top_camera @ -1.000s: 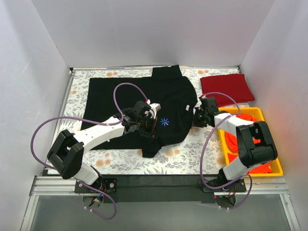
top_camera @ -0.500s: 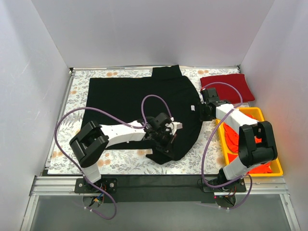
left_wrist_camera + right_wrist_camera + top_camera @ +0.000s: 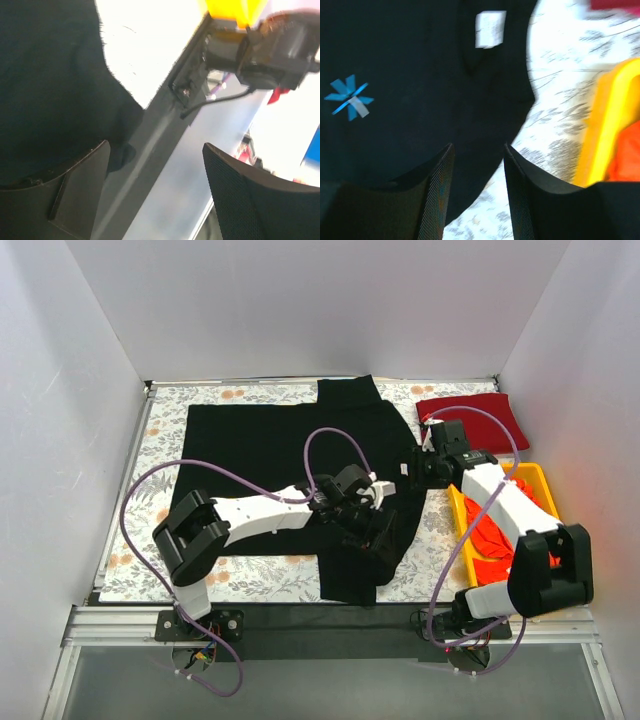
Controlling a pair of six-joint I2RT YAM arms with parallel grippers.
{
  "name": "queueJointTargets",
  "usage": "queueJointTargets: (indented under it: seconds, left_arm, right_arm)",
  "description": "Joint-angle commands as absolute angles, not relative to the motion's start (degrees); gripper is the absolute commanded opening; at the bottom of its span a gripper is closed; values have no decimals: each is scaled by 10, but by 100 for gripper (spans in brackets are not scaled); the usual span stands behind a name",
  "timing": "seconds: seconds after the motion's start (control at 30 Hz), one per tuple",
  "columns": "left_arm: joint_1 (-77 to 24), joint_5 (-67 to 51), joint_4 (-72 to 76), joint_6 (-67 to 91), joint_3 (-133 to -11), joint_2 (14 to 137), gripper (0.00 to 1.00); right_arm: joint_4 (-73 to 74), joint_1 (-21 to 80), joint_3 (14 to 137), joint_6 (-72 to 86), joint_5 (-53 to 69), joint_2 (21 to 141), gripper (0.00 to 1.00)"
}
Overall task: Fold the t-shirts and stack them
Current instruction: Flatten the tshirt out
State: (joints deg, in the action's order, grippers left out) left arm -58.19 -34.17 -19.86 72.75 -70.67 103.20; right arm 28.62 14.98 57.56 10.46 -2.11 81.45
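Note:
The black t-shirt lies spread on the floral cover, and a strip of it reaches down over the near table edge. My left gripper hovers over that lower right part, open with nothing between its fingers; the left wrist view shows the black cloth to one side. My right gripper is open just above the shirt's right edge. In the right wrist view the shirt shows its blue asterisk logo and white neck label. A folded dark red t-shirt lies at the back right.
A yellow bin stands at the right edge with orange-red t-shirts in it, close beside the right arm. White walls enclose the table on three sides. The dark front rail runs along the near edge.
Both grippers have opened and let go of the black shirt. The left one carried its part right and toward the near edge first. The right one moved back and slightly right.

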Motion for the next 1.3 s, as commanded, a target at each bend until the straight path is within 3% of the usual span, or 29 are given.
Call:
queueJointTargets:
  seconds: [0.0,0.23,0.5,0.67,0.87,1.27]
  left_arm:
    - [-549,-288,-200,772,-660,965,70]
    - [-384,-103,-290,831,-506,778,70]
    - [-85,16,-394,803,-407,631,69]
    - [41,86,-413,840,-409,632,68]
    - [112,209,-449,900,-428,700,64]
    - [221,205,-394,880,-395,720,64]
  right_arm:
    - [298,155,532,140,75,766,44]
    - [297,170,429,169,102,695,43]
    - [299,177,385,171,98,667,51]
    - [301,177,382,170,101,660,53]
    - [313,177,399,148,109,671,53]
    - [331,177,420,125,109,679,53]
